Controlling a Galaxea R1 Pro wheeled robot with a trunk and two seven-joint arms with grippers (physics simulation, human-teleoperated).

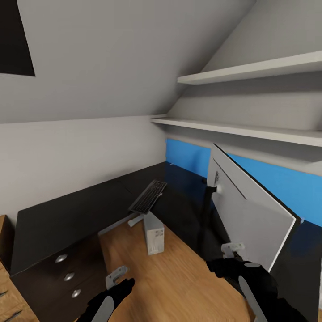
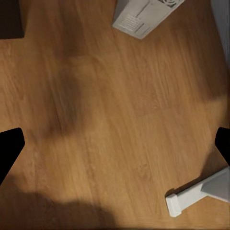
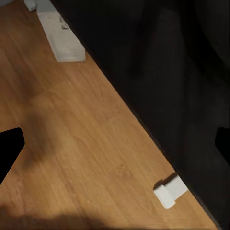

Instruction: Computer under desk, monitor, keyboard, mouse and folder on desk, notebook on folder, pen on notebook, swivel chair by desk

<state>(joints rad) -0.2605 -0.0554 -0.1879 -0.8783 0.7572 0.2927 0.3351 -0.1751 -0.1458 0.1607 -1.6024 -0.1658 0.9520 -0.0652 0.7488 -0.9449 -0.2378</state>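
The monitor [image 1: 250, 219] stands on the black desk [image 1: 67, 219] at the right, its light grey back turned to me. The keyboard [image 1: 148, 197] lies tilted at the desk's inner edge, partly overhanging the floor. Just below it the computer [image 1: 154, 233] stands upright on the wood floor, and shows too in the left wrist view [image 2: 143, 14] and the right wrist view [image 3: 60, 36]. My left gripper [image 1: 116, 276] hangs open above the floor near the drawers, its dark fingertips [image 2: 9, 148] wide apart. My right gripper [image 1: 232, 248] is open beside the monitor's lower corner, over the desk edge [image 3: 167, 72].
A black drawer unit [image 1: 67, 277] with three round knobs sits at the left, a wooden shelf [image 1: 3, 277] beyond it. A blue back panel [image 1: 188, 156] and white wall shelves [image 1: 250, 129] line the wall. White desk feet [image 2: 201, 194] [image 3: 168, 190] rest on the floor.
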